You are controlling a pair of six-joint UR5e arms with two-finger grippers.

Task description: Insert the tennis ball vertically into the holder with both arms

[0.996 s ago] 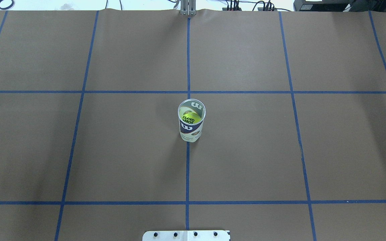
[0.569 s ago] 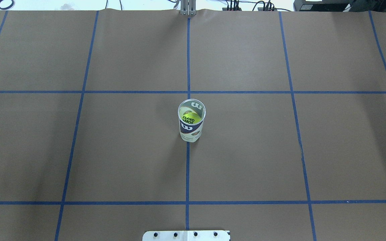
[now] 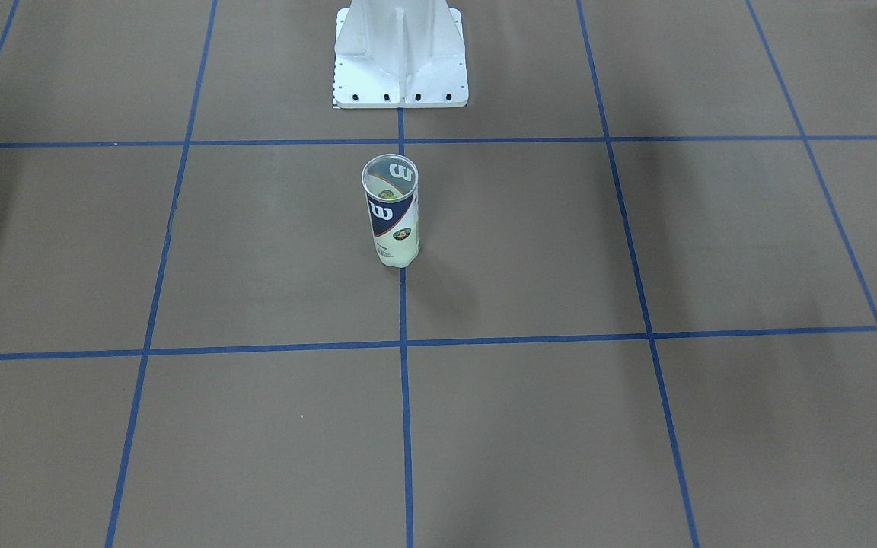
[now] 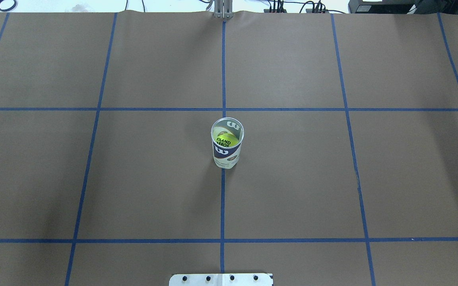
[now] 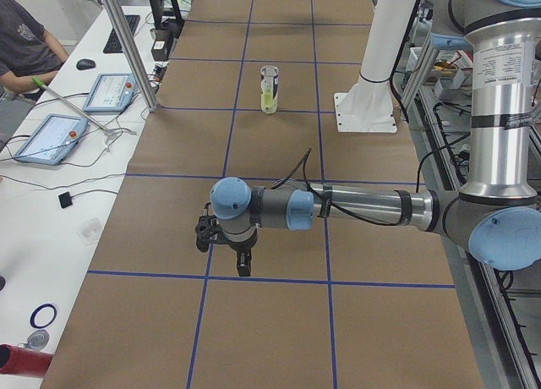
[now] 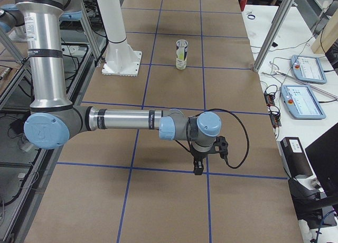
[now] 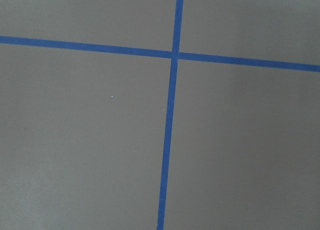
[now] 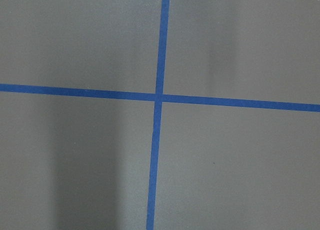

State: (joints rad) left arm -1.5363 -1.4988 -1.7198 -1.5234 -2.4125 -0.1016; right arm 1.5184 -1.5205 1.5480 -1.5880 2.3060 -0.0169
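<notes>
Holder (image 4: 226, 154) ×1 upright | tennis ball (image 4: 226, 140) ×1 inside | left gripper (image 5: 242, 267), right gripper (image 6: 198, 169): cannot tell

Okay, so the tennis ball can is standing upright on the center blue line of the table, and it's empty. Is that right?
Not quite. The holder does stand upright on the centre blue line, but it is not empty. The overhead exterior view looks down through its open top and shows a yellow-green tennis ball inside.
</notes>
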